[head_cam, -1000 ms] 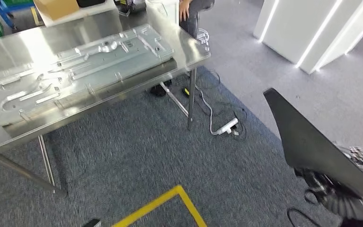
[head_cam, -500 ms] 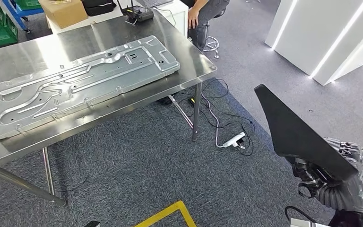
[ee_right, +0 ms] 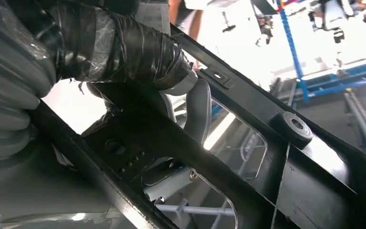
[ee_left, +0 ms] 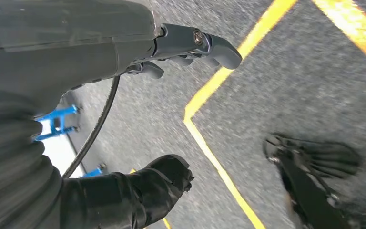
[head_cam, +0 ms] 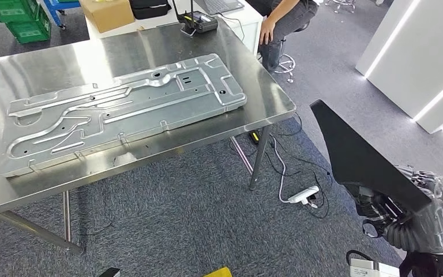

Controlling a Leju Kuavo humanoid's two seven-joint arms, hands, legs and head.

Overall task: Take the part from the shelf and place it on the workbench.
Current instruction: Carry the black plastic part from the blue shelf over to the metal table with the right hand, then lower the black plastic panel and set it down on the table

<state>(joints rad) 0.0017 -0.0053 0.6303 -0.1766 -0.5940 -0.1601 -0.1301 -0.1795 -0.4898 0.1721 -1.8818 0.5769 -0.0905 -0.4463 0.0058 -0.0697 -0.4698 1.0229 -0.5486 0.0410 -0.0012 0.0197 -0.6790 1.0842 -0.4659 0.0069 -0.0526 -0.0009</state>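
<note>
My right hand (head_cam: 406, 216) grips a flat black part (head_cam: 360, 158) at the lower right of the head view, off to the right of the workbench. Up close in the right wrist view, the taped thumb (ee_right: 124, 45) presses on the black part (ee_right: 248, 143), which has cut-out windows and a round boss. The steel workbench (head_cam: 265, 86) stands ahead on the left, and a large stamped metal panel (head_cam: 121, 107) lies on its top. My left hand (ee_left: 171, 47) hangs over grey carpet with its fingers apart and nothing in it.
A person (head_cam: 285, 17) sits beyond the workbench's far right corner. A white power strip (head_cam: 303, 195) and cables lie on the carpet by the table leg (head_cam: 258, 158). White glowing panels (head_cam: 415, 63) stand at the right. Yellow floor tape (ee_left: 214, 81) runs beneath me.
The camera has shifted: the workbench now sits lower, further right and larger in the picture, and the yellow tape has almost left the bottom edge. My right hand keeps hold of the black part.
</note>
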